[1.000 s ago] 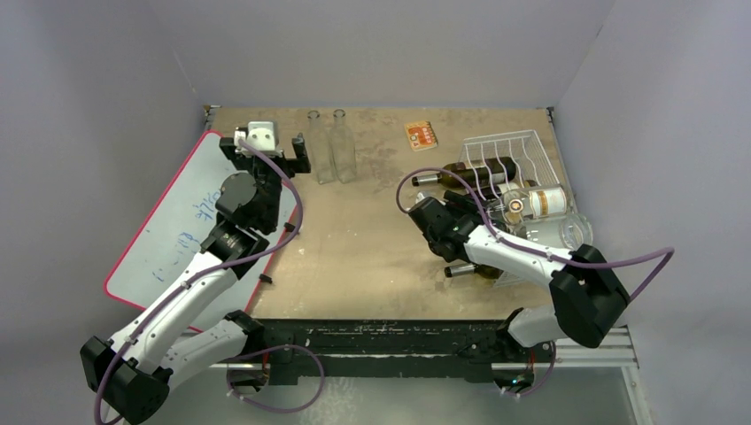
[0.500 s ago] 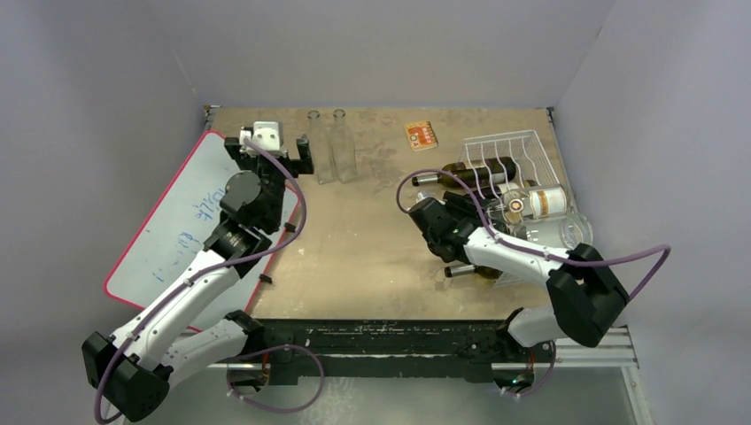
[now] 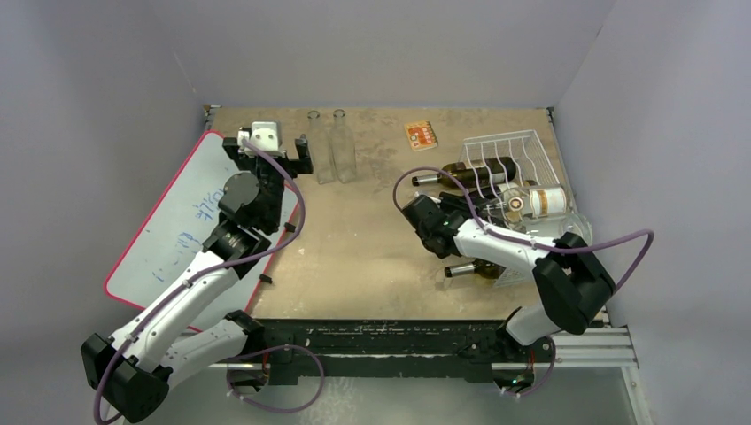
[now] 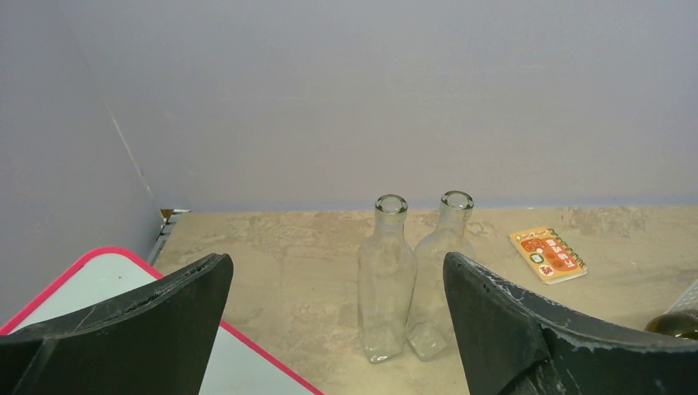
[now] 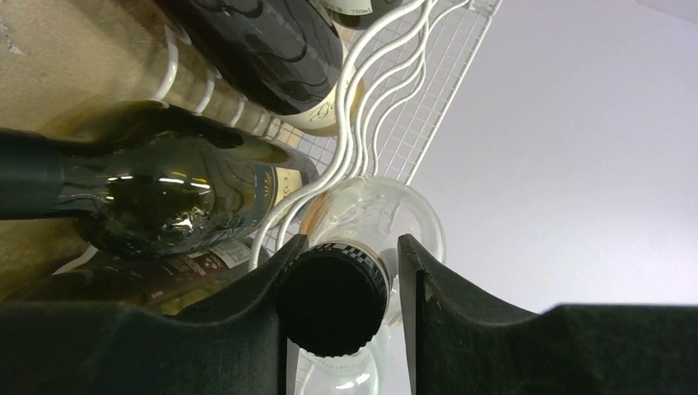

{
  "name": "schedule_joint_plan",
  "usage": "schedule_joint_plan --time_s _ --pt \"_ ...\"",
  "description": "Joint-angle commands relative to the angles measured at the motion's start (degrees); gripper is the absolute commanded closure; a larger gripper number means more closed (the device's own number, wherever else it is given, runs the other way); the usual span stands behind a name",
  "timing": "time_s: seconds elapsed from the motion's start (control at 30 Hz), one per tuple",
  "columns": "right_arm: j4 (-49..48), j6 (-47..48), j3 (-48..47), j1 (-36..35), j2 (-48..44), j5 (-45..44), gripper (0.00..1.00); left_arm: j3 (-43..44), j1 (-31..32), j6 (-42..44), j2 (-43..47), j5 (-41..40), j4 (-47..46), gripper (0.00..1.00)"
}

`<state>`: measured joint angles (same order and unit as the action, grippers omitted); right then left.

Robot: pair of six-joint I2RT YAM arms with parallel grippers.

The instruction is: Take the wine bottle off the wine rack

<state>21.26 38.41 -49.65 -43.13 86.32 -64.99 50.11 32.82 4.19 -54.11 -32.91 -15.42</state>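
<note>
- Top view: a white wire wine rack (image 3: 509,146) with wavy cradles sits on the tan table (image 3: 354,230). Dark glass bottles (image 3: 478,170) and a white-labelled bottle (image 3: 545,202) lie in it, necks poking out of its left side.
- Top view: the right arm (image 3: 500,248) reaches across the rack's near-left corner, with its wrist just beside those necks. The arm's tip is hidden here.
- Left wrist view: the left gripper (image 4: 337,262) is spread wide and holds nothing, well left of the rack. Two clear empty glass bottles (image 4: 384,280) stand ahead of it. A small orange spiral notepad (image 4: 549,255) lies between them and the rack.
- Right wrist view: the right gripper (image 5: 352,247) straddles the black screw cap of a clear glass wine bottle (image 5: 333,300). The bottle lies in the rack, cap end sticking out. One pad touches the cap and a thin gap shows at the other, so I cannot tell if it is clamped.
- Handling, my read: glass, so rigid, smooth, breakable and body-heavy. The best hold is the neck right under the cap, sliding it out lengthwise along the cradle. The body may droop or twist in a cap-only pinch.
</note>
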Motion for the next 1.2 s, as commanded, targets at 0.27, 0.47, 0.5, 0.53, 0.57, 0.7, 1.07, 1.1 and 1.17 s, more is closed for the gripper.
schedule_joint_plan --time_s 0.27,0.47,0.5,0.53,0.57,0.7,1.07,1.1,1.17 --pt "8.86 -15.44 -13.78 0.13 -4.54 -0.89 0.88 0.68 0.40 1.01 1.51 -0.32 -2.73 0.00" --pt "8.16 -18.93 -17.85 0.16 -5.67 -4.72 0.90 0.57 0.40 1.28 1.29 -0.31 -2.60 0.00" --pt "7.58 -18.70 -18.13 0.16 -5.80 -4.92 0.90 0.57 0.40 1.34 1.28 -0.36 -2.60 0.00" --pt "6.77 -18.44 -18.38 0.16 -5.89 -5.19 0.90 0.56 0.40 1.38 1.33 -0.47 -2.60 0.00" --pt "5.91 -18.18 -18.68 0.13 -5.98 -5.78 0.91 0.68 0.40 1.36 1.30 -0.49 -2.60 0.00" --pt "4.77 -19.02 -19.85 0.15 -6.40 -7.27 0.95 0.56 0.40 1.43 1.15 -0.49 -2.64 0.00" --pt "6.19 -22.15 -25.21 0.24 -8.91 -10.26 1.00 0.90 0.40 1.02 0.85 1.22 -2.13 0.00" --pt "8.48 -23.90 -25.95 0.24 -8.57 -10.54 1.00 0.86 0.40 1.04 0.91 1.40 -2.08 0.00" --pt "14.36 -28.92 -27.60 0.23 -7.44 -10.87 1.00 0.94 0.47 1.06 0.96 1.44 -2.07 0.00"
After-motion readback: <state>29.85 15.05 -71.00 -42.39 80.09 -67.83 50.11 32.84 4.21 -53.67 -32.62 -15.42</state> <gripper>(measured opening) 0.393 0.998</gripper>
